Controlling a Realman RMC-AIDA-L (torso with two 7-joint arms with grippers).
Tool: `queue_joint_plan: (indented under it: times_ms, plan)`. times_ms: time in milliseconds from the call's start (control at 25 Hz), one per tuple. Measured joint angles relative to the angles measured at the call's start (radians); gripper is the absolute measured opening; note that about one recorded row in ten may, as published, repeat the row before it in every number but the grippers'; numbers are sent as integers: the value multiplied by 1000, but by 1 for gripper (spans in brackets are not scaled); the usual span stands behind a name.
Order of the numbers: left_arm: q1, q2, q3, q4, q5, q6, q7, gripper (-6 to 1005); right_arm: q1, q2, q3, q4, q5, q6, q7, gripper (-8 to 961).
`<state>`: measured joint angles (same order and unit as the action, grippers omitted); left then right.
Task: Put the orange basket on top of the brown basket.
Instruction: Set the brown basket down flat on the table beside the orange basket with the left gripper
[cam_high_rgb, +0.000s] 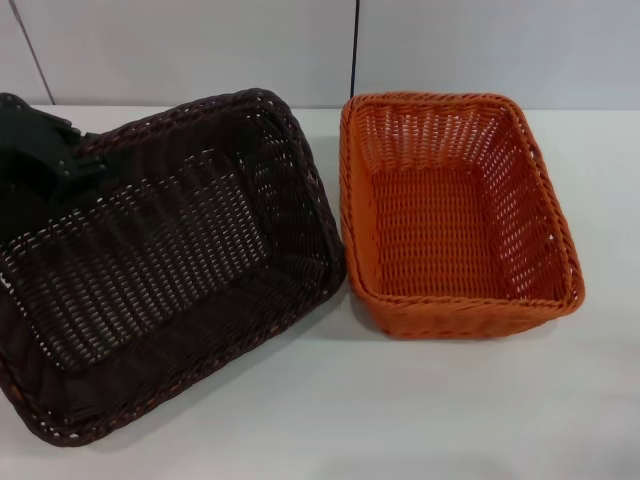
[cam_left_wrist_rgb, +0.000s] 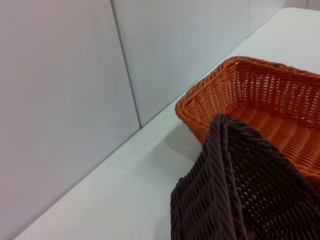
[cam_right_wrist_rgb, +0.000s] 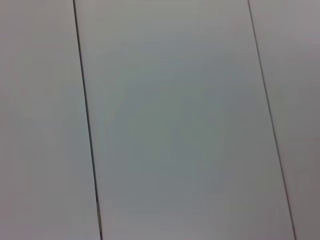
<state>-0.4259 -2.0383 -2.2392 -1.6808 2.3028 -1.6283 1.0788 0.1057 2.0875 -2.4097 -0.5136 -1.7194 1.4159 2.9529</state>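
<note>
The brown basket (cam_high_rgb: 170, 250) fills the left of the head view. It is tilted, with its far left rim raised and its open side turned toward me. My left gripper (cam_high_rgb: 72, 165) is black and sits at that far left rim, shut on it. The orange basket (cam_high_rgb: 450, 210) stands upright on the table to the right, its near left corner almost touching the brown basket. The left wrist view shows a corner of the brown basket (cam_left_wrist_rgb: 245, 195) close up, with the orange basket (cam_left_wrist_rgb: 265, 95) behind it. My right gripper is out of view.
The white table (cam_high_rgb: 450, 400) runs in front of and to the right of both baskets. A pale panelled wall (cam_high_rgb: 200, 50) stands right behind them. The right wrist view shows only wall panels (cam_right_wrist_rgb: 170, 120).
</note>
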Motion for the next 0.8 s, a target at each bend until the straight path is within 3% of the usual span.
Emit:
queue_joint_plan:
  times_ms: [200, 560, 640, 680, 800]
  plan:
    - [-34, 3, -1, 23, -1, -38, 15, 218, -2, 0, -5, 0, 0, 6, 0, 767]
    - [-131, 18, -4, 230, 0, -36, 83, 228, 2, -2, -11, 4, 5, 10, 0, 767]
    - [-131, 18, -4, 230, 0, -36, 83, 230, 3, -3, -11, 6, 5, 10, 0, 767]
    - [-162, 22, -9, 289, 9, -1, 98, 231, 4, -3, -11, 6, 5, 9, 0, 767]
    - [-166, 19, 2, 301, 16, 42, 111, 234, 7, -4, -11, 7, 5, 6, 0, 767]
